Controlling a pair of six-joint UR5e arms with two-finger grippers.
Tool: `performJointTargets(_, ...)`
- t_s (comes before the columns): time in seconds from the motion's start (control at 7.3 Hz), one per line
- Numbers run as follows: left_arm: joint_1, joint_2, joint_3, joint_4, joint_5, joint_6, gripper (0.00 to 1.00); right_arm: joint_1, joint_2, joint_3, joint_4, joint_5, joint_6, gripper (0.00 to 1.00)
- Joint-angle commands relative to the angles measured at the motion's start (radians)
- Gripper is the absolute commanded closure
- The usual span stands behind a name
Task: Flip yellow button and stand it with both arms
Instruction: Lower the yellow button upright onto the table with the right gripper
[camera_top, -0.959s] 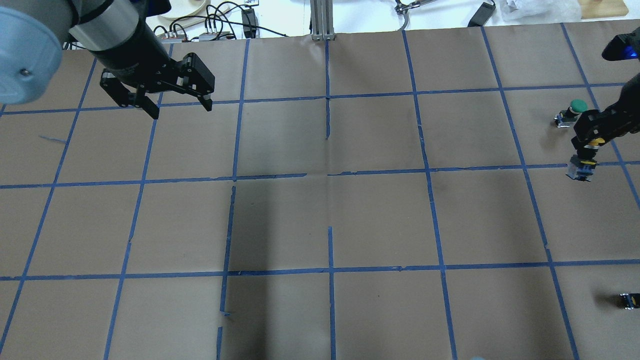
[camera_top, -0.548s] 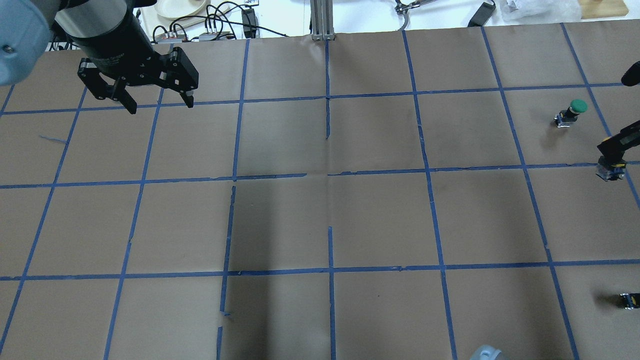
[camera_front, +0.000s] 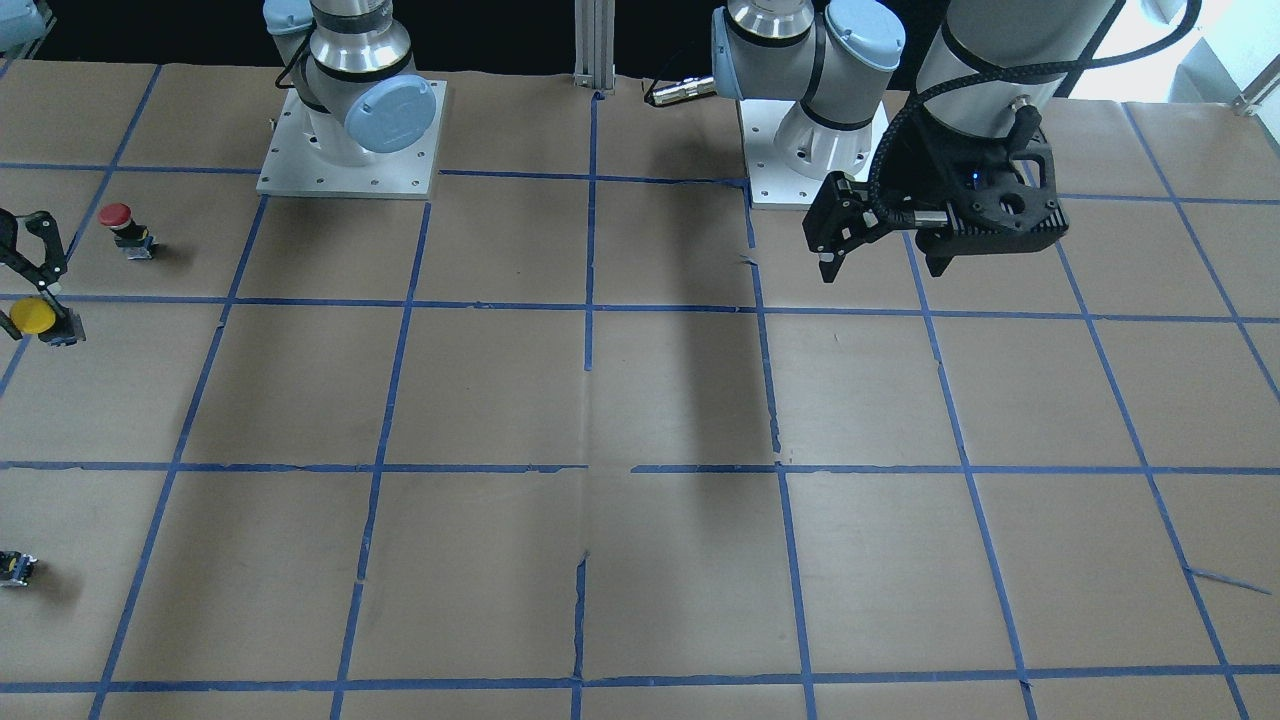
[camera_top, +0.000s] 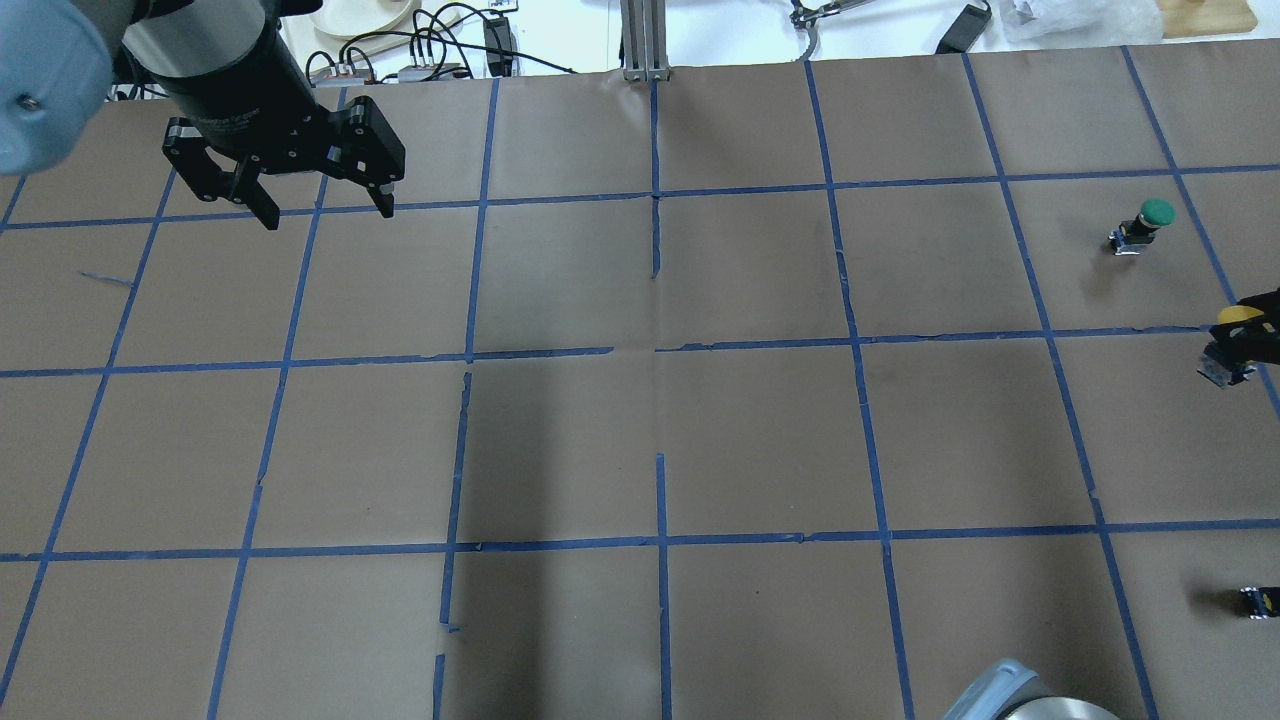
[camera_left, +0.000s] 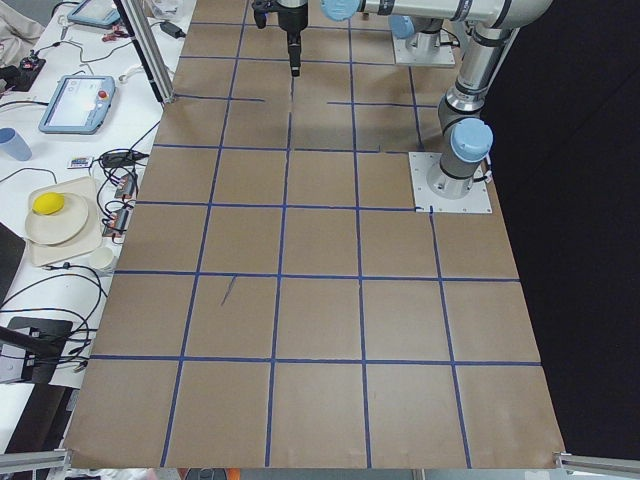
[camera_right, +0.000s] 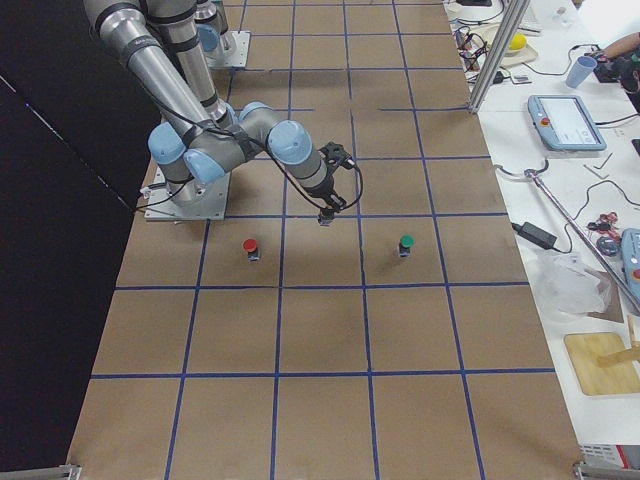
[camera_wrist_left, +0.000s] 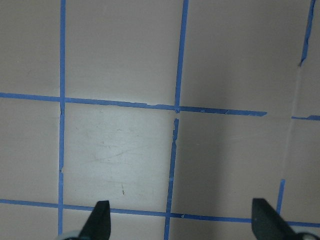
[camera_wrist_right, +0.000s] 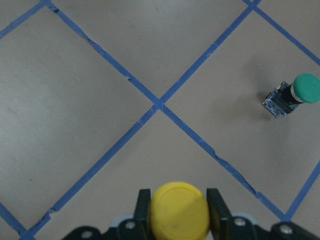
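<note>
The yellow button has a round yellow cap and sits between the fingers of my right gripper, which is shut on it. In the overhead view the button is at the far right edge, cap tilted away and grey body lower. In the front-facing view it is at the far left edge under the right gripper. My left gripper is open and empty, high over the far left of the table. Its fingertips frame bare paper.
A green-capped button stands beyond the yellow one and also shows in the right wrist view. A red-capped button stands near the right arm's base. The red button's base shows at the near right edge of the overhead view. Brown paper with blue tape lines covers the table.
My right gripper has carried the yellow button rightwards, almost out of the overhead view. My left gripper has hardly moved, and stays open.
</note>
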Motion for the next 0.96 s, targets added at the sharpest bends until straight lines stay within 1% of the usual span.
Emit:
performJointTargets(0.0, -0.006, 0.007, -0.002, -0.001, -0.004, 0.011, 0.0, -0.076, 0.017, 0.051, 0.0, 0.107, -0.195, 0.92)
performJointTargets(0.14, -0.004, 0.007, -0.005, -0.003, -0.021, 0.013, 0.0, -0.096, 0.05, 0.052, 0.003, 0.135, -0.25, 0.92)
performJointTargets(0.27, -0.006, 0.016, -0.017, -0.004, -0.024, 0.028, 0.0, -0.125, 0.108, 0.051, 0.003, 0.198, -0.322, 0.92)
performJointTargets(0.41, -0.006, 0.019, -0.023, 0.002, -0.022, 0.037, 0.0, -0.173, 0.151, 0.051, 0.009, 0.216, -0.378, 0.92)
performJointTargets(0.55, -0.006, 0.019, -0.022, 0.007, -0.022, 0.037, 0.0, -0.198, 0.159, 0.052, 0.022, 0.223, -0.412, 0.92)
performJointTargets(0.68, -0.006, 0.016, -0.022, 0.008, -0.022, 0.037, 0.0, -0.209, 0.161, 0.051, 0.075, 0.223, -0.458, 0.92)
performJointTargets(0.82, -0.006, 0.016, -0.023, 0.008, -0.022, 0.039, 0.0, -0.214, 0.163, 0.052, 0.092, 0.223, -0.51, 0.92)
